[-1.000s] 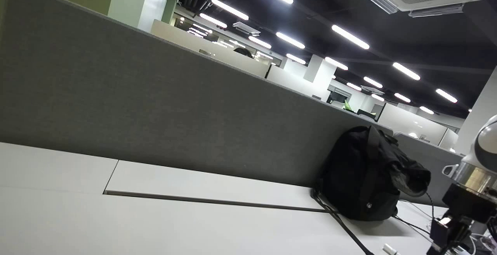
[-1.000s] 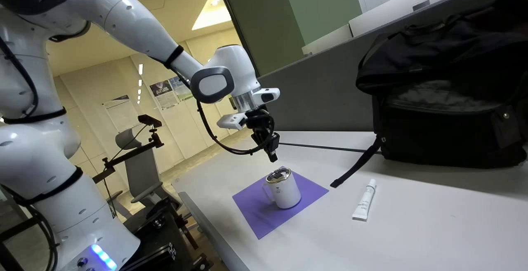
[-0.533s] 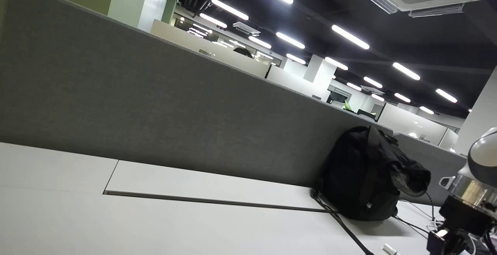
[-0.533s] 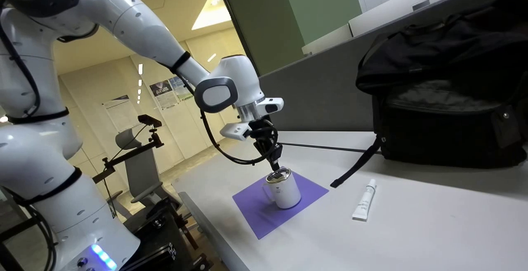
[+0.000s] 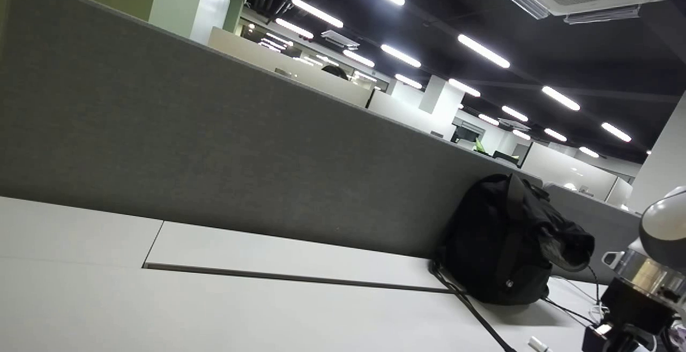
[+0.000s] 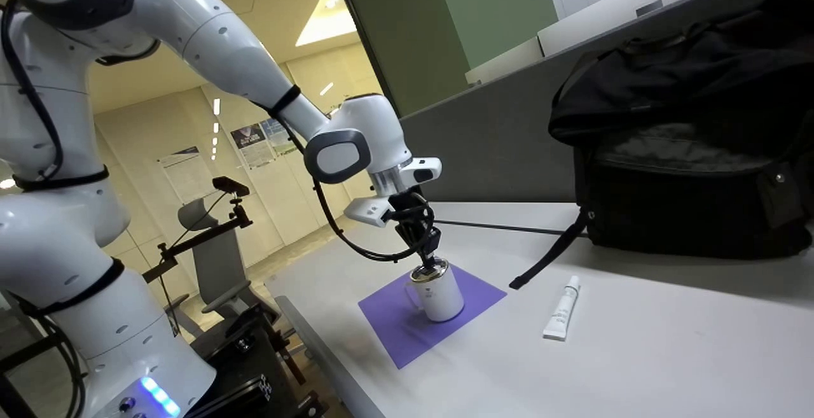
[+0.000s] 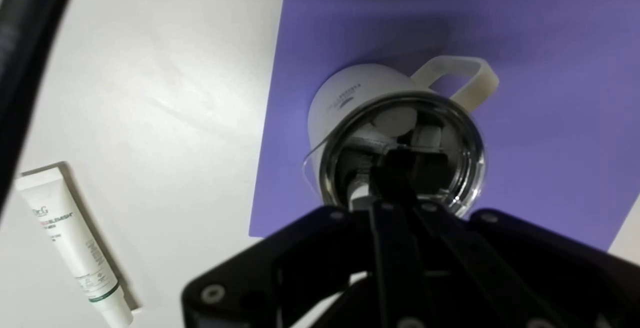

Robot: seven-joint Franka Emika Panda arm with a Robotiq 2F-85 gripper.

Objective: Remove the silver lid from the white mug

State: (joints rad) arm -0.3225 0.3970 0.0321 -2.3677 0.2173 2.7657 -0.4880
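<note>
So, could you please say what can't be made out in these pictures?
Inside of the white mug: hidden by the silver lid, wrist view.
Part of the lid: hidden by the gripper, wrist view.
Whether gripper and lid touch: lost in dark reflections, wrist view.
Mug's print: too blurred to read, wrist view.
White tube: cut off by the bottom edge, in an exterior view.

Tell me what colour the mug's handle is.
The handle is off-white, with no pattern visible; the wrist view shows it best.
</note>
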